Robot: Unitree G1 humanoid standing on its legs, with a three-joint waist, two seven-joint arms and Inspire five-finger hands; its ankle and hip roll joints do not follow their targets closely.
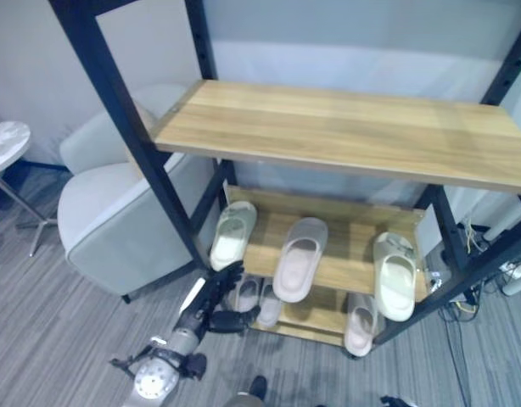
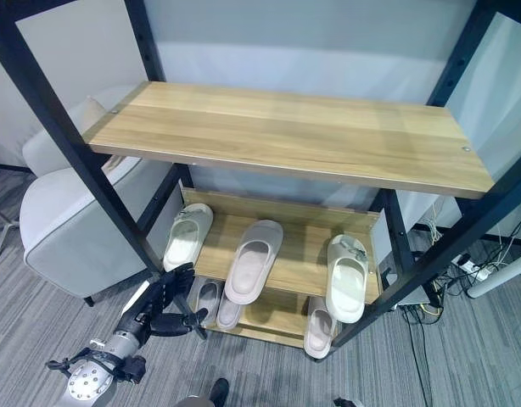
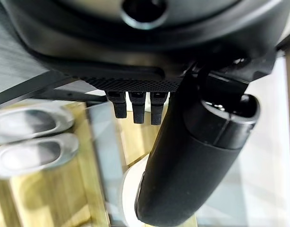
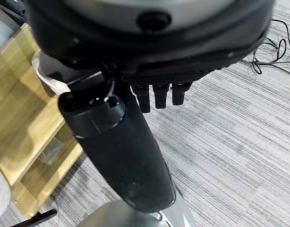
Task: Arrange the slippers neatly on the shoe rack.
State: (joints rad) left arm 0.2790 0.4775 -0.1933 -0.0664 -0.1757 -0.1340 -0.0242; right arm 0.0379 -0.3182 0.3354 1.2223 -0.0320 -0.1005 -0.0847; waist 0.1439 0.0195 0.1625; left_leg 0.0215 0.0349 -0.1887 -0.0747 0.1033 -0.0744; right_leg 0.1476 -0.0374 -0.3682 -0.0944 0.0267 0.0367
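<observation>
Three slippers are lying on the middle shelf [image 1: 345, 263] of the shoe rack [image 1: 345, 127]: a pale green slipper [image 1: 232, 235] at the left, a grey slipper [image 1: 299, 258] in the centre overhanging the near edge, and a second pale green slipper [image 1: 394, 275] at the right. Further slippers are sitting on the bottom shelf [image 1: 316, 315]. The left robot hand [image 1: 216, 298] is reaching toward the rack's lower left corner, fingers extended and relaxed, holding nothing, close to the left green slipper's near end.

Right eye view: same layout; an armchair [image 2: 65, 229] is standing left of the rack.

Left wrist view: fingers [image 3: 138, 106] are pointing straight out over the pale slipper's edge [image 3: 128, 194]; two grey slippers [image 3: 34, 137] are lying on the wood.

Right wrist view: the right robot hand [image 4: 131, 142] is hanging with fingers straight above grey carpet [image 4: 230, 151], idle.

Judgement: approach low over the middle shelf, grip the left slipper at its heel, and turn it parallel to its neighbours, avoiding the black upright.
</observation>
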